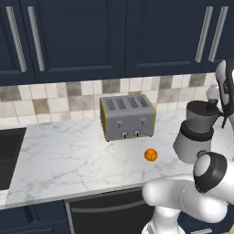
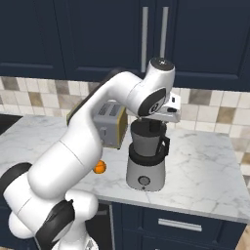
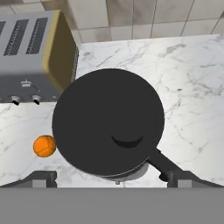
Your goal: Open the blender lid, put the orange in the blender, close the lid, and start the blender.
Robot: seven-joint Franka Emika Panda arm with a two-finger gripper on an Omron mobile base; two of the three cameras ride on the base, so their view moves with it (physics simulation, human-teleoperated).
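Hand view straight down onto blender lid [image 3: 108, 129]

The white arm rises from its base in a big arc, the lower links thick and rounded with dark joint bands, then bends forward and levels out at about shoulder height. Its wrist turns over so the hand points straight down. In the right base view the hand sits low under the wrist's round dark-capped joint, with a flat white flange jutting to one side. The gripper [image 3: 111, 177] hangs with its 2 dark fingertips [image 3: 43, 177] spread wide apart, as far as they go, nothing between them. From the left base view, a rounded elbow joint with a dark ring sits in the near foreground.
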